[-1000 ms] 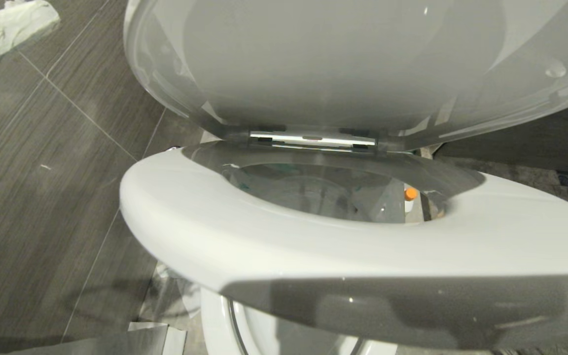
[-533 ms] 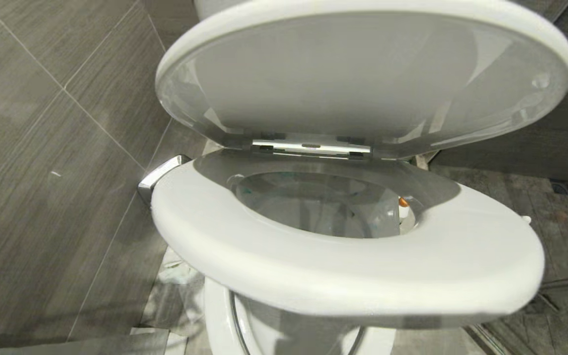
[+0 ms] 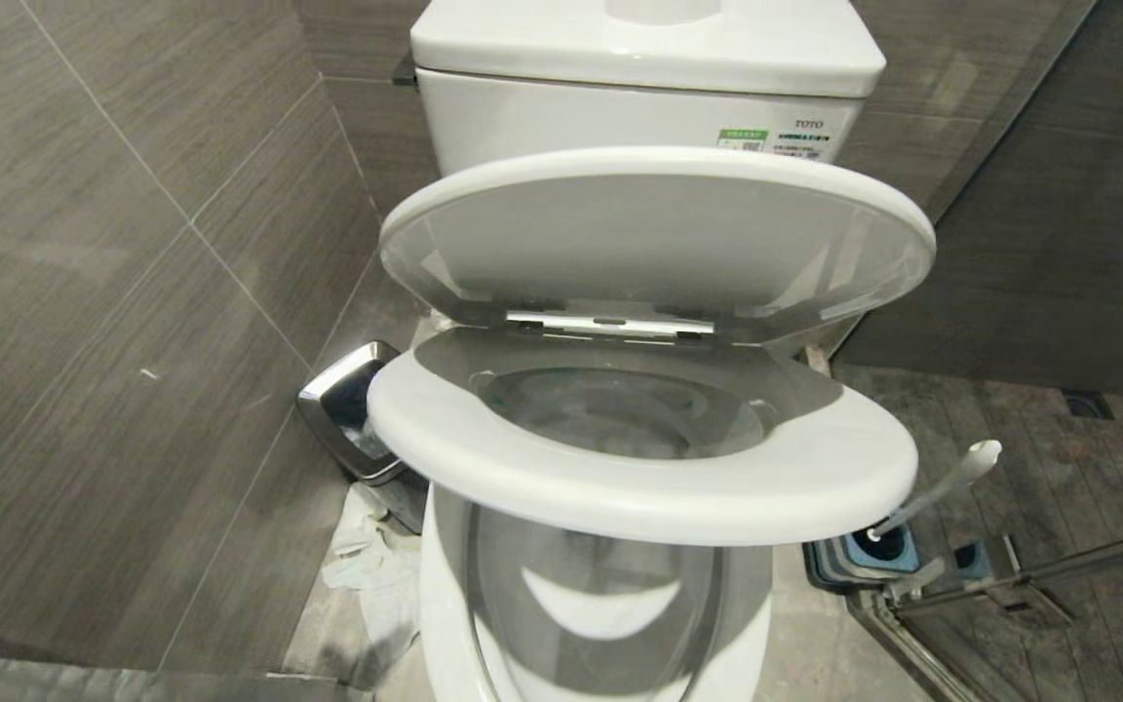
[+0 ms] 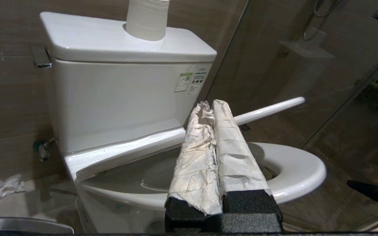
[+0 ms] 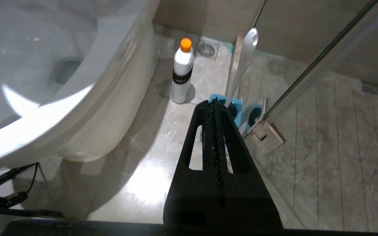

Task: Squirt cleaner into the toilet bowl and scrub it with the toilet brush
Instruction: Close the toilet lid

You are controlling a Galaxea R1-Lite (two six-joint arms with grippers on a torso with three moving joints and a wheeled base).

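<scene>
Brush handle (image 3: 942, 480) leans right from holder (image 3: 878, 548).

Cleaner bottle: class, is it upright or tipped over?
Upright. The cleaner stands on the floor beside the toilet bowl, orange cap on top.

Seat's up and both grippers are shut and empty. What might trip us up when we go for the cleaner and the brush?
1. The cleaner stands close beside the toilet bowl, so a reach may knock it over.
2. The toilet brush leans right by the glass panel; pulling it could strike the glass.
3. The seat hovers half-raised over the bowl and might drop mid-scrub.
</scene>
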